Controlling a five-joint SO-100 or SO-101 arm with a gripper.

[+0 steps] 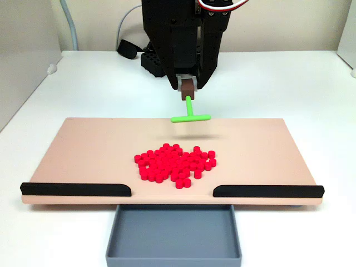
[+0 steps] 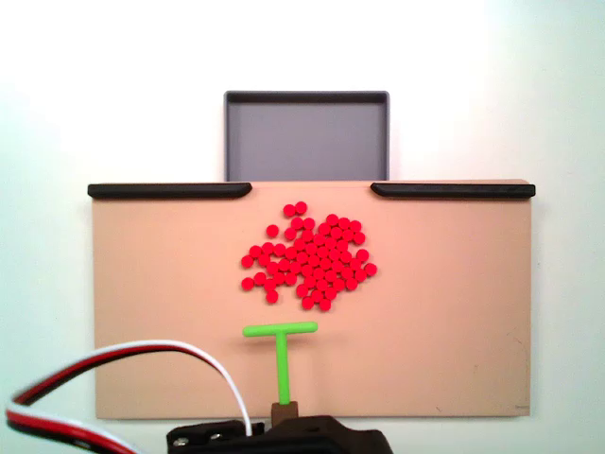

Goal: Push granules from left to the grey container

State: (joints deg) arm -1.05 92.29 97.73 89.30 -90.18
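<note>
We note the gripper (image 1: 188, 86), its jaws closed on the stem of the green T-shaped pusher (image 2: 281, 346), poised near the granules (image 2: 313, 257) heaped mid-board on the tan board (image 2: 454, 312), apart from the grey container (image 2: 306, 132) beyond its edge.

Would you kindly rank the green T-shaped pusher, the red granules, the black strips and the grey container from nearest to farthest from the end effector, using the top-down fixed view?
1. Green T-shaped pusher, held in the end effector at the bottom edge.
2. Red granules, mid-board.
3. Black strips, along the board's far edge.
4. Grey container, beyond the gap between the strips.
</note>
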